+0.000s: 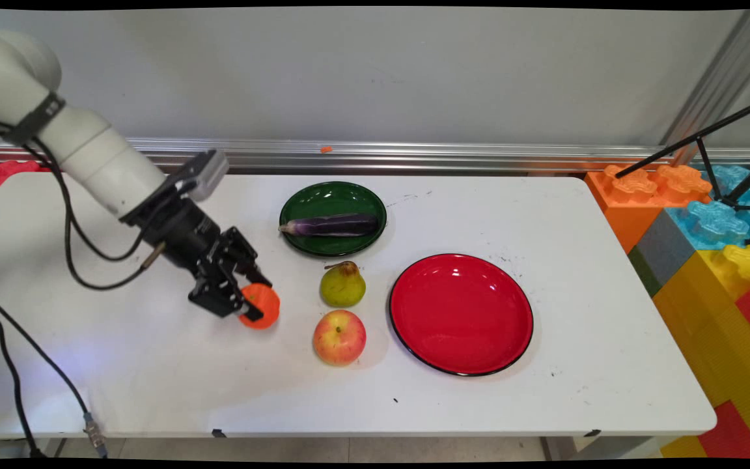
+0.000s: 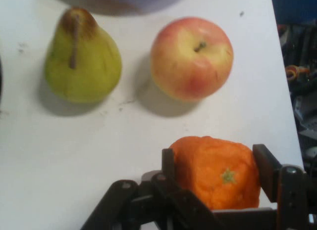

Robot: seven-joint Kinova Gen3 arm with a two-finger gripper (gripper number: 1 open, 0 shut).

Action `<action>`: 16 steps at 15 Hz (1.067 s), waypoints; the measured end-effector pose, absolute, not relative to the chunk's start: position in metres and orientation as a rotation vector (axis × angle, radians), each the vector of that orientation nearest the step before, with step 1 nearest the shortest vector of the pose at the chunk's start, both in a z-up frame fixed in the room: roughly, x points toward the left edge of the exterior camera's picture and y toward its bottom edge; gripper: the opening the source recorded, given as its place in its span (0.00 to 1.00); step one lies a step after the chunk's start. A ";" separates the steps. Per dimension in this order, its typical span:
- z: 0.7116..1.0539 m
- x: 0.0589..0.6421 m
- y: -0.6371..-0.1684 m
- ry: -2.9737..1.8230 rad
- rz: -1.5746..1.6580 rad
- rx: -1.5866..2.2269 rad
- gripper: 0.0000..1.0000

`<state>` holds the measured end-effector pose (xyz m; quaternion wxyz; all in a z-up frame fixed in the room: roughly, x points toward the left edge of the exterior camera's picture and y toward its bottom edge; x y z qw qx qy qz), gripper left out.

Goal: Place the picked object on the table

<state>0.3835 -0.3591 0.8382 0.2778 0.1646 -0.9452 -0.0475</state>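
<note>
Clamped between the two black fingers of the claw [image 1: 252, 301] is a small orange mandarin-like fruit [image 1: 262, 305] with a rough, dimpled peel; in the hand view the fingers press on its two sides and its green stem star faces the camera [image 2: 216, 171]. The fruit sits low over the white desk [image 1: 153, 365], left of centre; whether it touches the desk cannot be told.

Just beyond the held fruit, toward the desk's middle, stand two other fruits near each other but apart: a yellow-green pear [image 1: 342, 284] with a brown neck and stem, and, nearer the desk's front edge, a red-and-yellow apple [image 1: 339, 337]. In the hand view the pear [image 2: 81, 57] lies to the left and the apple [image 2: 191, 58] to the right, each resting on the desk with its stem showing.

Behind the pear is a round dark green plate [image 1: 333, 193] carrying a long purple eggplant [image 1: 331, 225] laid across it. To the right of the pear and apple lies a larger round red plate [image 1: 461, 313] with a black rim. Off the desk's right end stand large orange, blue, yellow and red toy building blocks [image 1: 713, 260].
</note>
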 end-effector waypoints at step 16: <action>0.798 0.350 -0.321 -2.612 -0.147 0.435 0.00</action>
